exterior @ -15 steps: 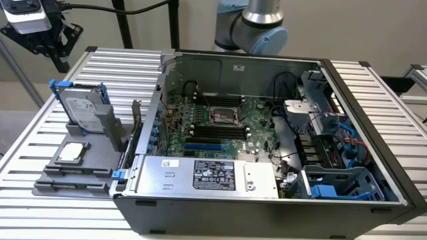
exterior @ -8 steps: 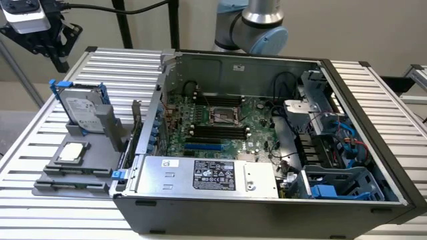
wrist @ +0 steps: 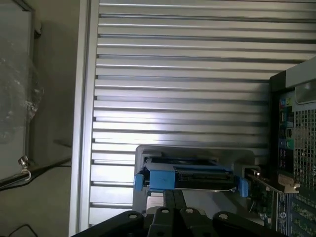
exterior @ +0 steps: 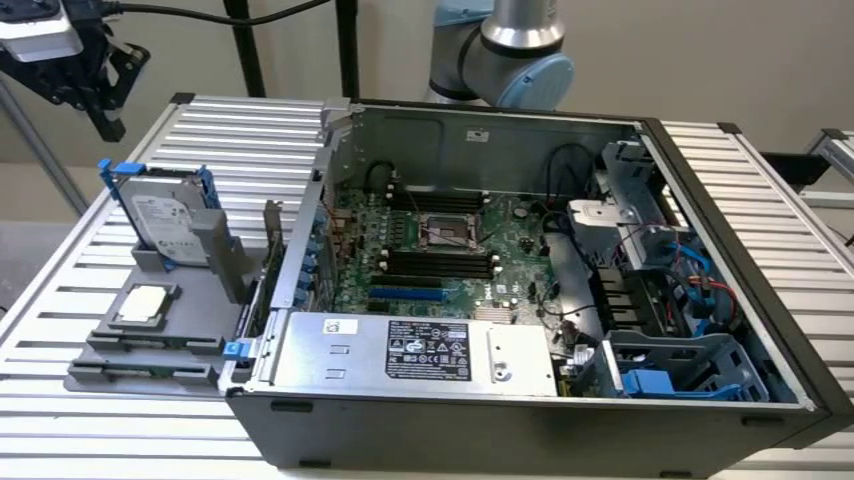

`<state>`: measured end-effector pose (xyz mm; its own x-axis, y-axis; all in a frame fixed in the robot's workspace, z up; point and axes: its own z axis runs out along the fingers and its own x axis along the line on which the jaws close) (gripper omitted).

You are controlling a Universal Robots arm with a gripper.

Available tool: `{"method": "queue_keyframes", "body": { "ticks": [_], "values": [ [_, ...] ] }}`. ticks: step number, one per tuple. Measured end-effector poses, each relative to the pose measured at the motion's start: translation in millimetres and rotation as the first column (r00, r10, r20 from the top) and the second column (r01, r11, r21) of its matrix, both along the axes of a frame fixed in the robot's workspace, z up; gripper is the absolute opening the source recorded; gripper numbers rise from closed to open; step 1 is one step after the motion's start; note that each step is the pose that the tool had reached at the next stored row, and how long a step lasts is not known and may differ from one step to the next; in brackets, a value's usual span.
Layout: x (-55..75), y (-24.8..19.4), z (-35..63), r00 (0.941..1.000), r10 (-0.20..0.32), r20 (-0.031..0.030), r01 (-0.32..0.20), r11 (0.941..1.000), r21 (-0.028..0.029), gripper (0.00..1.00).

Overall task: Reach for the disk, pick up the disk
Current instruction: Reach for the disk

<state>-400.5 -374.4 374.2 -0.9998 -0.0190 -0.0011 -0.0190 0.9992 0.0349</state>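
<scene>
Computer case (exterior: 534, 435) seen nearest, side panel off, motherboard (exterior: 441, 235) and silver box (exterior: 414, 350) exposed. On exterior view's left of case, grey holder (exterior: 134, 350) set on slatted table (exterior: 240, 140). Disk (exterior: 167, 225) stood on edge in holder, slightly leaned, blue bracket framing it; small chip (exterior: 144, 305) laid flat just beside, nearer camera. Gripper (exterior: 91, 100) hung high above and behind disk, well apart, pointed downward, jaws closed, nothing gripped. Arm joint (exterior: 514, 50) seen behind case.
</scene>
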Motion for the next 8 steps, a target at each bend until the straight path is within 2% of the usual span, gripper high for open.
{"method": "queue_keyframes", "body": {
  "ticks": [5,8],
  "values": [
    [-0.2,0.6,0.0,1.0000,0.001,-0.0001,-0.001,1.0000,-0.0048,0.11],
    [-0.2,1.6,-0.3,0.9993,0.037,0.0001,-0.037,0.9993,-0.0059,0.11]
  ]
}}
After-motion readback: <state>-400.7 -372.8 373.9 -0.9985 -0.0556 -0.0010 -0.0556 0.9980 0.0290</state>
